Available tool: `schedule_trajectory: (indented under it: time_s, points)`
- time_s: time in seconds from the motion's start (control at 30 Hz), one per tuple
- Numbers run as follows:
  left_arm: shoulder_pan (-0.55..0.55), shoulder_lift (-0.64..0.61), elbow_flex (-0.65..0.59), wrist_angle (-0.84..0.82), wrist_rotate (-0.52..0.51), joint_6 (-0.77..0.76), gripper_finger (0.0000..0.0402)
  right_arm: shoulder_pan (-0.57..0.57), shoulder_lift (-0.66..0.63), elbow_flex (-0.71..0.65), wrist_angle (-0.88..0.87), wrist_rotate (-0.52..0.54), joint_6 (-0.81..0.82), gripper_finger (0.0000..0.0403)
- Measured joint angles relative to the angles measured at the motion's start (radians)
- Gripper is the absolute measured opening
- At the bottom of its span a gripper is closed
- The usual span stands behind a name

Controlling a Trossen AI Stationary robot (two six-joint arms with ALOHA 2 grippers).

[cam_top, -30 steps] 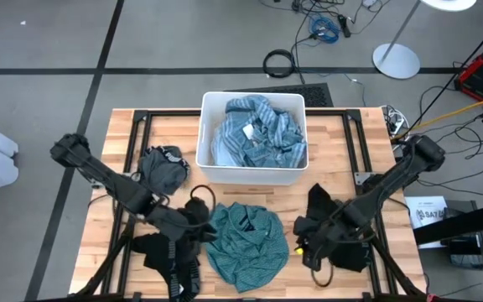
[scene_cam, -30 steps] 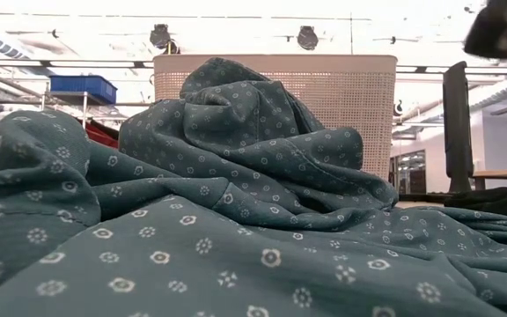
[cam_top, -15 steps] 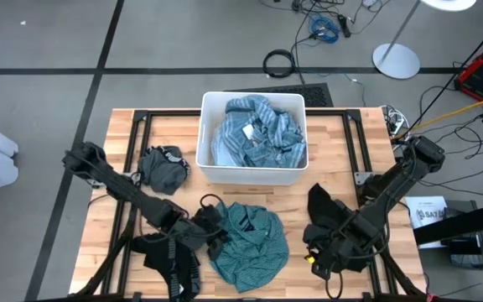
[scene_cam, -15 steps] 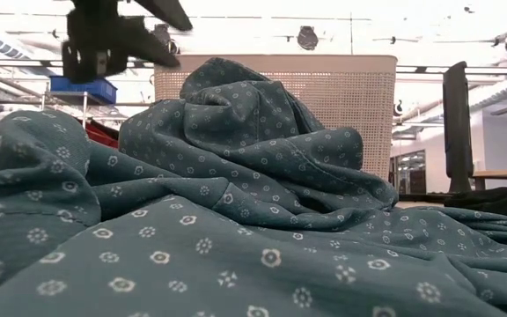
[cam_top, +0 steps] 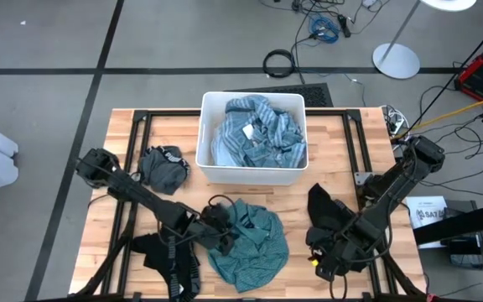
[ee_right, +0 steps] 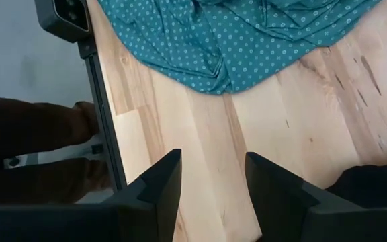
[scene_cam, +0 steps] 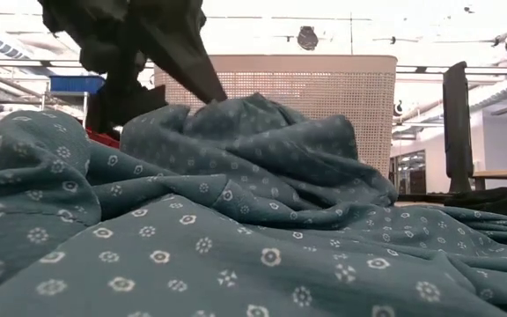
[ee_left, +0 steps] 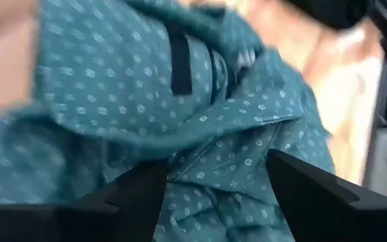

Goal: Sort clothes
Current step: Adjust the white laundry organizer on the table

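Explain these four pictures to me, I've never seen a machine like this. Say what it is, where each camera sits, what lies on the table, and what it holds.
Two dark robot arms work at a wooden table. One camera looks down from above, one sits at table height, one rides on each wrist. A white bin holds light blue clothes. On the table lie a teal shirt, a grey garment and black clothes. The left gripper is open, pressing down into the teal shirt. The right gripper is open over bare wood, holding nothing.

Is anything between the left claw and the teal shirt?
Nothing visible. The left claw is open and right down on the teal shirt, its fingers straddling a fold of it at the shirt's back-left part.
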Motion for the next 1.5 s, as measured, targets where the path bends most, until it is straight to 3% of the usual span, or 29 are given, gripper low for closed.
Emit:
schedule_trajectory:
  time_s: [0.13, 0.27, 0.37, 0.57, 0.87, 1.03, 1.2, 1.23, 1.37, 1.5]
  points:
    - [0.007, -0.002, 0.000, 0.019, 0.218, -0.024, 0.0267, 0.017, 0.000, 0.000, -0.017, -0.002, 0.026, 0.0151]
    - [-0.005, -0.006, 0.000, 0.030, 0.297, -0.024, 0.0267, 0.019, -0.002, 0.000, -0.024, 0.001, 0.027, 0.0151]
    - [-0.004, -0.006, 0.000, 0.017, 0.253, -0.026, 0.0267, 0.015, -0.006, 0.000, -0.024, 0.006, 0.026, 0.0151]
    - [0.035, -0.005, 0.000, -0.001, 0.066, -0.050, 0.0267, 0.015, -0.007, 0.000, -0.027, 0.007, 0.026, 0.0151]
    - [0.128, 0.048, 0.000, 0.122, 0.046, 0.008, 0.0262, 0.002, -0.007, 0.000, -0.031, 0.006, 0.026, 0.0151]
    - [0.143, 0.072, 0.001, 0.229, 0.047, 0.059, 0.0190, 0.001, -0.007, 0.000, -0.035, 0.006, 0.025, 0.0151]
    - [0.144, 0.072, 0.001, 0.243, 0.062, 0.073, 0.0037, 0.001, -0.011, 0.000, -0.044, 0.006, 0.027, 0.0151]
    - [0.144, 0.072, 0.001, 0.253, 0.069, 0.079, 0.0022, 0.001, -0.019, 0.000, -0.048, 0.005, 0.027, 0.0151]
    - [0.144, 0.063, 0.001, 0.368, 0.151, 0.102, 0.0016, 0.001, -0.083, 0.000, -0.114, 0.028, -0.002, 0.0151]
    - [0.134, 0.009, 0.001, 0.546, 0.246, 0.160, 0.0010, 0.001, -0.184, 0.000, -0.156, 0.121, -0.074, 0.0151]
